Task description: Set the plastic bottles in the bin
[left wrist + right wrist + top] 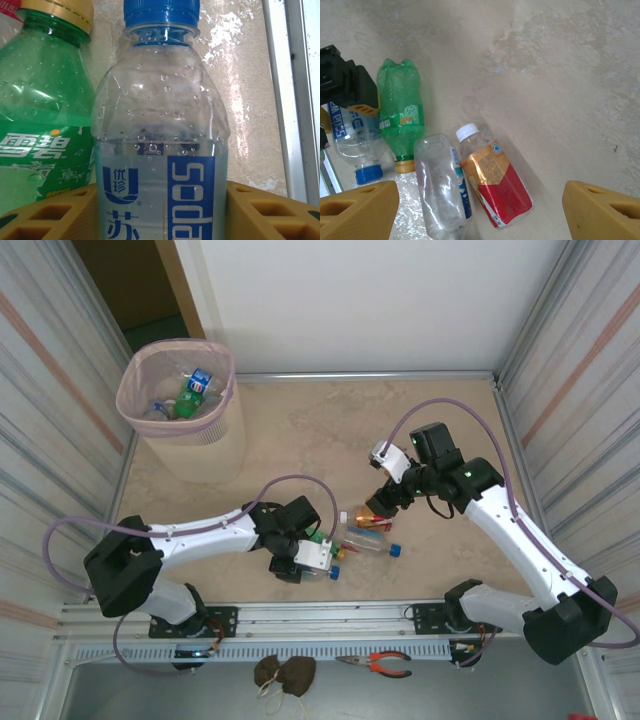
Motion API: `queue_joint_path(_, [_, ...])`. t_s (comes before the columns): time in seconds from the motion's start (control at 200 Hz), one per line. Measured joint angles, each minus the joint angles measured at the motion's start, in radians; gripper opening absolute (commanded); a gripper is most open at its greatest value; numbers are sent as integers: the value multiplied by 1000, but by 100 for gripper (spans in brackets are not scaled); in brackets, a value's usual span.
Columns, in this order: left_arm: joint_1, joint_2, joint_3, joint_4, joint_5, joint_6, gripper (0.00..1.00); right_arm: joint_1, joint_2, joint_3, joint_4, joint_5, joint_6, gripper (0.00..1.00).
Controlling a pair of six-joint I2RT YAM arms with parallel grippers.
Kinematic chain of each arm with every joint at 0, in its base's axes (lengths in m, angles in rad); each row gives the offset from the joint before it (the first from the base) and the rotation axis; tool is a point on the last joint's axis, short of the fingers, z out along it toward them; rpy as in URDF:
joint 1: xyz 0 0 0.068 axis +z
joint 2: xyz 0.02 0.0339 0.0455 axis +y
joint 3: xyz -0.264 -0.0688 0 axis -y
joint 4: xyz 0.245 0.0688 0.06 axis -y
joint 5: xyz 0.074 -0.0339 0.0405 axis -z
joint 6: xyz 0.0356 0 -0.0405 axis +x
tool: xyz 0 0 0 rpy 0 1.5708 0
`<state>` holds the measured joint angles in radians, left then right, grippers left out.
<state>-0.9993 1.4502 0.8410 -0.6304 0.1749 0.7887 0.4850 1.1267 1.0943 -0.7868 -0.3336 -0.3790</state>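
The pale pink bin [135, 412] stands at the far left with several bottles [192, 393] inside. My left gripper [312, 558] is low on the table, its yellow pads [270, 210] pressed on both sides of a clear soda bottle [162, 150] with a blue cap. A green bottle [42, 115] lies right beside it. My right gripper [480, 215] hangs open above a red-labelled bottle [495, 185] with a white cap and a crushed clear bottle [442, 190], touching neither. The green bottle [400, 115] and the soda bottle [355, 140] lie to their left.
A metal rail [330, 615] runs along the table's near edge. Below it lie red-handled pliers [378, 664] and a brown lump [285, 672]. Corrugated walls close in the left and right sides.
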Motion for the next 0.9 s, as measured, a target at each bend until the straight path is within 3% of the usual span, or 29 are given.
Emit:
queue_joint_path(0.316, [0,5,2,3,8,-8,44,0,-14,-3,0,0,0,84])
queue_joint_path(0.466, [0,-7,2,-2,25,-7,43,0,-24,-3,0,0,0,84])
queue_joint_path(0.711, [12,-152,10,-4,81,-16,43,-6,-47,-3,0,-9,1,84])
queue_joint_path(0.902, [97,-262,52,10,146,-67,43,-40,-76,-3,5,-28,5,84])
